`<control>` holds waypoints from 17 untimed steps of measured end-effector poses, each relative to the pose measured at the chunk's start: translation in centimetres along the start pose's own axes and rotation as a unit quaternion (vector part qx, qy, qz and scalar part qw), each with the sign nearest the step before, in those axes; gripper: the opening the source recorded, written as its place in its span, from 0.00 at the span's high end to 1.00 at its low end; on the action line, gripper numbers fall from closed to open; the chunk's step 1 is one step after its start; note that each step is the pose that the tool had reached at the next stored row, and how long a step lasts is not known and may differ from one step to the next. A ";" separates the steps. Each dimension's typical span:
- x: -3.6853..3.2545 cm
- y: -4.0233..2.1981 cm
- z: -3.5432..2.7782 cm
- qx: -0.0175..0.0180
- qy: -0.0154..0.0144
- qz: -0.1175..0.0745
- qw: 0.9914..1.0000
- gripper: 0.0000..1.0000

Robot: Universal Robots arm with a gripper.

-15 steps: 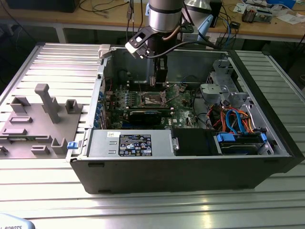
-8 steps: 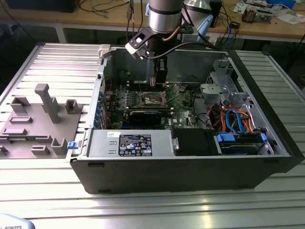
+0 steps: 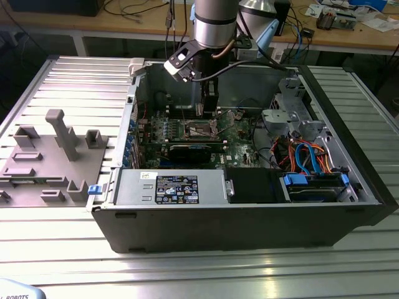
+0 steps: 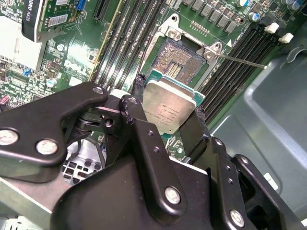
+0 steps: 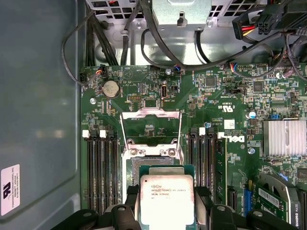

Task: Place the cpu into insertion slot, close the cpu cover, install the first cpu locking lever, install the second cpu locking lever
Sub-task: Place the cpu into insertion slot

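My gripper [image 4: 169,109] is shut on the cpu [image 4: 168,104], a flat square chip with a dull silver top. Its black fingers [image 4: 135,91] press on two opposite edges. In both wrist views the cpu hangs over the near part of the insertion slot [image 4: 178,60], whose dark contact field shows beyond it. The first wrist view shows the cpu [image 5: 166,197] just above the insertion slot [image 5: 152,162], with the cpu cover [image 5: 151,112] swung open beyond the slot. A thin locking lever [image 4: 240,61] sticks out sideways, unlatched. In the exterior view the gripper [image 3: 208,112] hangs inside the open case.
Long black memory slots [image 5: 100,167] flank the socket on both sides. A finned heat sink [image 5: 284,138] and an expansion card [image 5: 273,196] lie to one side. Cables and a drive cage [image 3: 305,156] fill the exterior view's right. A grey fixture tray [image 3: 50,162] sits outside the case.
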State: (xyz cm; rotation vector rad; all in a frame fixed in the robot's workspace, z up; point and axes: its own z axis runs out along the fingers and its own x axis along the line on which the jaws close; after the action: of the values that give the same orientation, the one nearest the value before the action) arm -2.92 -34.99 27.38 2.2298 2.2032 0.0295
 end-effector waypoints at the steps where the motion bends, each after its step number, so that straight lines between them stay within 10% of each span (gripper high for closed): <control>1: 0.00 0.00 0.01 0.000 0.000 0.000 1.000 0.46; 17: 0.00 -0.01 0.68 0.000 0.000 0.000 1.000 0.46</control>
State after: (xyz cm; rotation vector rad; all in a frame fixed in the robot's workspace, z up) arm -2.92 -34.99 26.70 2.2298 2.2031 0.0295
